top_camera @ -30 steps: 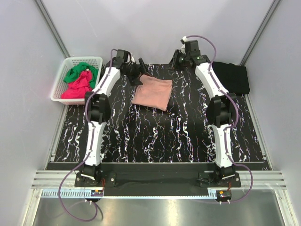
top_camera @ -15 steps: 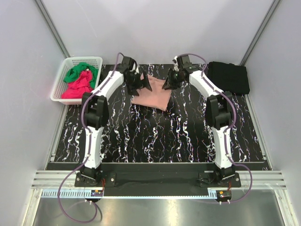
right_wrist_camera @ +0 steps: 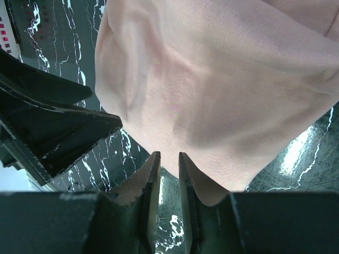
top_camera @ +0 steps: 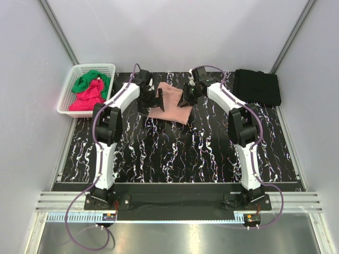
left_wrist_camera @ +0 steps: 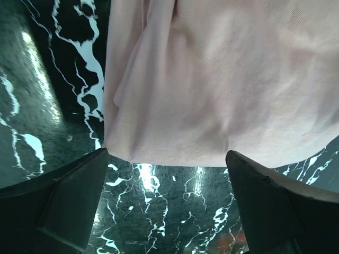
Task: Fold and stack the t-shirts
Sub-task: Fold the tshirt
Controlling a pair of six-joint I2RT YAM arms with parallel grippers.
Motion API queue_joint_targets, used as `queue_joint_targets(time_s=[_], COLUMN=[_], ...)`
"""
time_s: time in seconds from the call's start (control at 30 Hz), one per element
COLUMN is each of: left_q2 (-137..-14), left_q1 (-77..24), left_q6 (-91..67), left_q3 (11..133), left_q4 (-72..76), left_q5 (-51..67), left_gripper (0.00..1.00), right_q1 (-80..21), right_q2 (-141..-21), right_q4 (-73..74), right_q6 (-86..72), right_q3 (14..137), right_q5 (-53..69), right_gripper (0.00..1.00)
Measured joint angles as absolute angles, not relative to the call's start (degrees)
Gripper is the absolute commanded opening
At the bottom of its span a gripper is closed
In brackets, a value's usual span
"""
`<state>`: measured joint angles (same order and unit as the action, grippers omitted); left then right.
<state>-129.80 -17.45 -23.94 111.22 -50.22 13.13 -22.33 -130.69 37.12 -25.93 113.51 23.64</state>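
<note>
The folded pink t-shirt [top_camera: 172, 103] lies flat at the far middle of the counter [top_camera: 175, 153]. I hold my left gripper [left_wrist_camera: 167, 159] spread wide across its edge, ready, I judge, to close on it. My right gripper [right_wrist_camera: 166, 156] is nearly together at the other side, and I cannot tell whether it has nipped any cloth.

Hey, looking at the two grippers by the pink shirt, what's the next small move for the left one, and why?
Probably ease the left gripper forward over the edge of the salmon-pink t-shirt, then close. Its jaws stand wide open, the folded edge lies just ahead of its fingertips, and it holds nothing. The right gripper sits with a narrow gap at the shirt's other side.
</note>
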Motion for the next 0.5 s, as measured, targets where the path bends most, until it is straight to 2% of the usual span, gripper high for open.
queue_joint_targets(time_s=[0.33, 0.43, 0.47, 0.5], left_q2=[-129.95, -131.04, -131.39, -131.66], left_q1=[-17.56, -17.89, -18.06, -18.37], left_q6=[-22.41, -21.76, -21.26, -20.75], left_q3=[116.66, 120.95, 122.19, 123.02], left_q4=[-51.51, -52.18, -52.29, -52.29], left_q5=[11.46, 10.90, 10.63, 10.35], left_gripper=[0.99, 0.99, 0.99, 0.75], right_q1=[-22.39, -22.39, -22.39, -22.39], right_q2=[-130.85, -132.66, -133.62, -134.32], right_q4=[38.59, 41.65, 42.46, 42.83], right_q6=[-25.08, -23.97, -23.64, -23.35], right_q3=[113.30, 117.51, 119.39, 120.66], right_q5=[20.84, 19.75, 19.38, 19.09], right_gripper=[0.27, 0.19, 0.09, 0.00])
